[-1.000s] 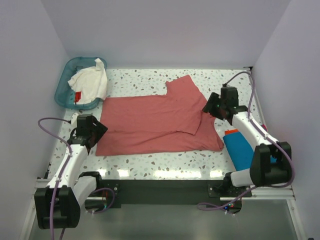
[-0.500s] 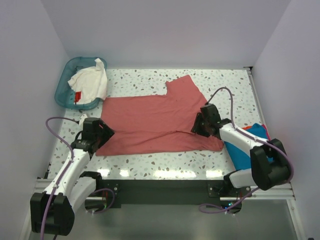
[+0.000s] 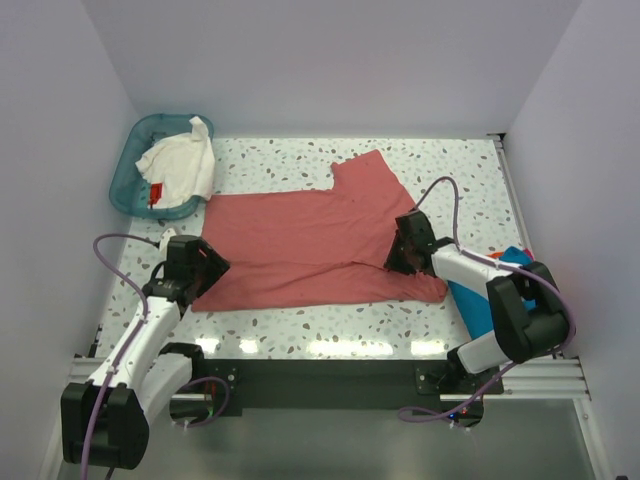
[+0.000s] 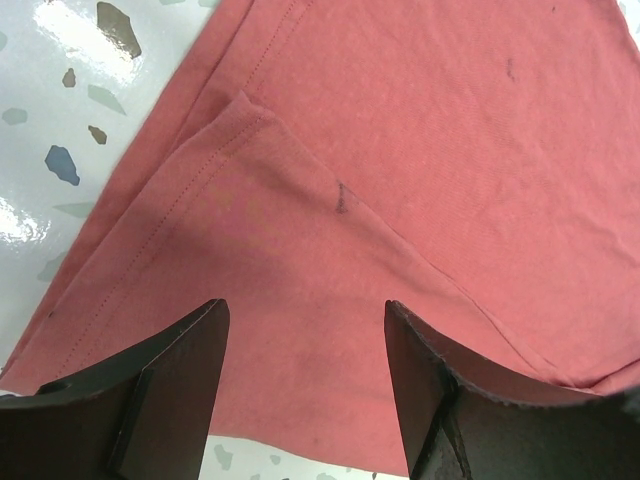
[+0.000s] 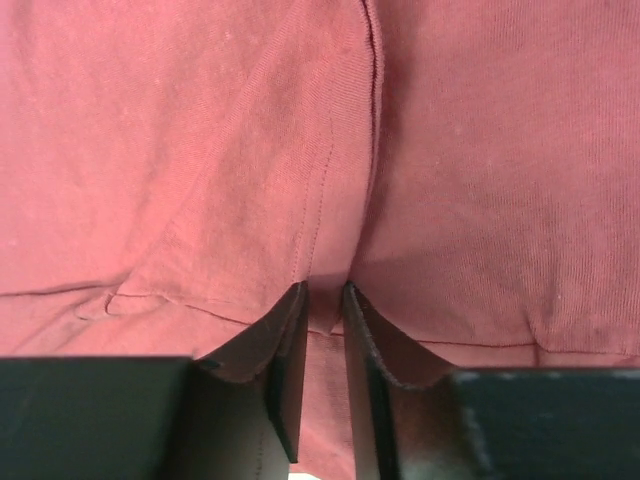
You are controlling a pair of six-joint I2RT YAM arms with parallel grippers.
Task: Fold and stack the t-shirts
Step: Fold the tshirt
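The spread t-shirt (image 3: 310, 245) lies flat across the middle of the surface (image 3: 450, 170). One sleeve reaches toward the back, and a folded-over layer runs along its near side. The basket (image 3: 125, 185) sits at the back left corner, with a crumpled t-shirt (image 3: 185, 165) in it, hanging over its right rim. The folded t-shirts (image 3: 475, 302) lie at the near right, just beside the spread t-shirt's right edge and partly under the right arm. The left gripper (image 3: 207, 268) is over the spread t-shirt's near left corner. The right gripper (image 3: 400, 255) is on its right part, at the fold line.
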